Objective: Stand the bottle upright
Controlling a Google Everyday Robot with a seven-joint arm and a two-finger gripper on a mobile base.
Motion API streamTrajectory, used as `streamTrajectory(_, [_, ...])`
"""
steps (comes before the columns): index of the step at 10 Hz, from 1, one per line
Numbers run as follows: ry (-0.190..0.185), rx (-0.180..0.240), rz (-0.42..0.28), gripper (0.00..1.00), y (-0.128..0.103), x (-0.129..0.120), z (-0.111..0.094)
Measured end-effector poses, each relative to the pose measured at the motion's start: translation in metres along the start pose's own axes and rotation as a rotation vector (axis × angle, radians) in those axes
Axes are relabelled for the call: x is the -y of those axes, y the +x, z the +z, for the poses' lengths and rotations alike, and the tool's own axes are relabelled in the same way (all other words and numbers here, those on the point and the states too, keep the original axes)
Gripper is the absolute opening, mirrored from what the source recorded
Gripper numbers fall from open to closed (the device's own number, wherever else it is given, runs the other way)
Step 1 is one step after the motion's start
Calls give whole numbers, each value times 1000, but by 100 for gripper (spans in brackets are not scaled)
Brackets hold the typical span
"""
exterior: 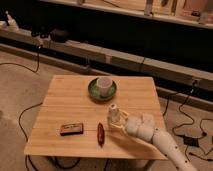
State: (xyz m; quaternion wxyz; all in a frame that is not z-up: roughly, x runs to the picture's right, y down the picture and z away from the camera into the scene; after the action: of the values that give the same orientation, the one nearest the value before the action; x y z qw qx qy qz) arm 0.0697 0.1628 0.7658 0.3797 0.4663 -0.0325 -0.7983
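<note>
a light wooden table (65, 107) is seen from above, set on a speckled grey floor (20, 85). taken from the table's centre, the bottle (113, 114) is found at about 4 o'clock, on the right half of the top. it is seen as a small pale, translucent form with a whitish cap uppermost, and it appears to be upright or nearly so. the gripper (119, 125) is placed right against the bottle's lower part, at about 5 o'clock from it. the claw is shut, but whether it is clamped on the bottle cannot be told. the gripper is carried by a white arm (160, 142), which is brought in from the lower right corner of the view across the table's near right edge.

a white cup (104, 85) is set on a green saucer (93, 91) at 12 o'clock from the table's centre, near the far edge and well apart from the bottle. a thin red-brown stick-like object (100, 134) is laid at about 7 o'clock from the bottle, near it but not touching, its length run roughly from 12 to 6 o'clock. a small dark rectangular object with an orange face (71, 129) is laid flat at 9 o'clock from the stick.

black cables (27, 112) are trailed over the floor beside the table. a long low ledge (125, 59) is run behind the table at 12 o'clock.
</note>
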Motion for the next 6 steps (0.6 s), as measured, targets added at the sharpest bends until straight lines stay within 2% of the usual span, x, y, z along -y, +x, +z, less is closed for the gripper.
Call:
streamTrajectory(2, [0,-2,-4,31,-2,-2,-1])
streamTrajectory(5, [-8,-9,-3,58,-2,-5,-4])
streamTrajectory(6, [-8,-10,-4,61,-2,-5,-5])
